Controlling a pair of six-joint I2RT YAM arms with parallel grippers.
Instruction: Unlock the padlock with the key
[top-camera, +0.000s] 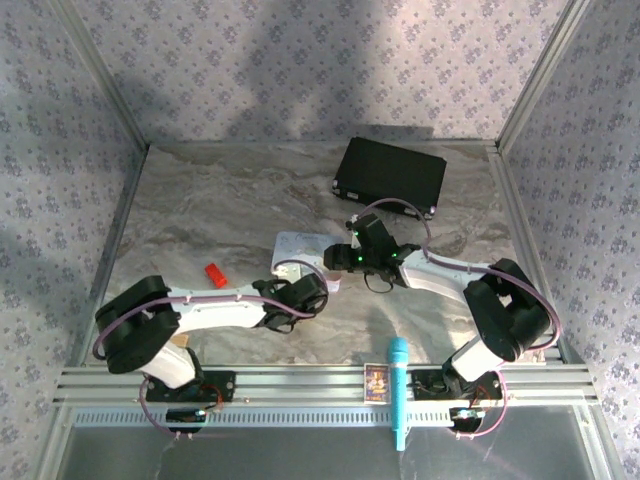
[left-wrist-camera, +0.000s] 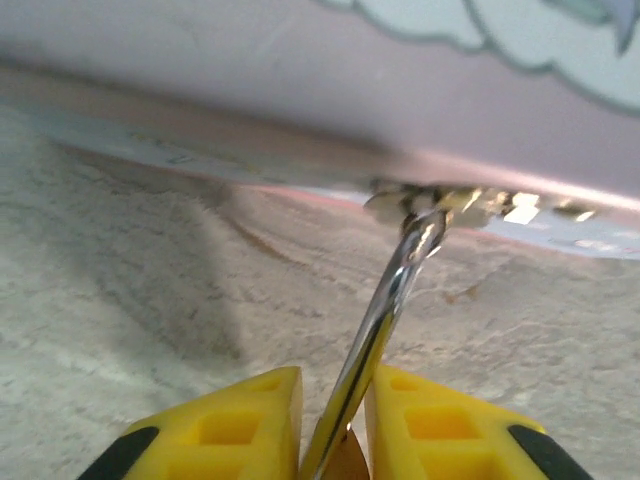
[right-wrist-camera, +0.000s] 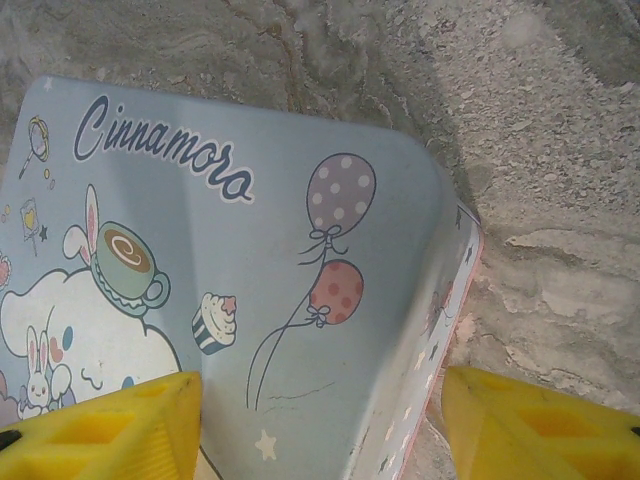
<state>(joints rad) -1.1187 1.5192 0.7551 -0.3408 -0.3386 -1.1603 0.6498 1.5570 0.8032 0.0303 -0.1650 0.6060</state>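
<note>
The padlock's thin silver shackle (left-wrist-camera: 385, 300) rises slanting from between my left gripper's yellow fingers (left-wrist-camera: 240, 425) to the metal hasp (left-wrist-camera: 440, 200) on the pale blue tin's side (left-wrist-camera: 300, 90). A bit of its brass body (left-wrist-camera: 352, 462) shows low between the fingers. My left gripper (left-wrist-camera: 333, 376) is shut on the padlock at the tin's near side. My right gripper (right-wrist-camera: 322, 385) stands open over the tin's printed lid (right-wrist-camera: 250, 250), one finger above the lid and the other beside the tin's edge; from above it sits at the tin's right end (top-camera: 345, 258). The key is out of view.
A small red block (top-camera: 215, 273) lies on the marble table (top-camera: 200, 210) left of the tin (top-camera: 298, 245). A black case (top-camera: 390, 177) sits at the back right. A blue microphone (top-camera: 398, 400) and a small card (top-camera: 376, 382) rest on the front rail.
</note>
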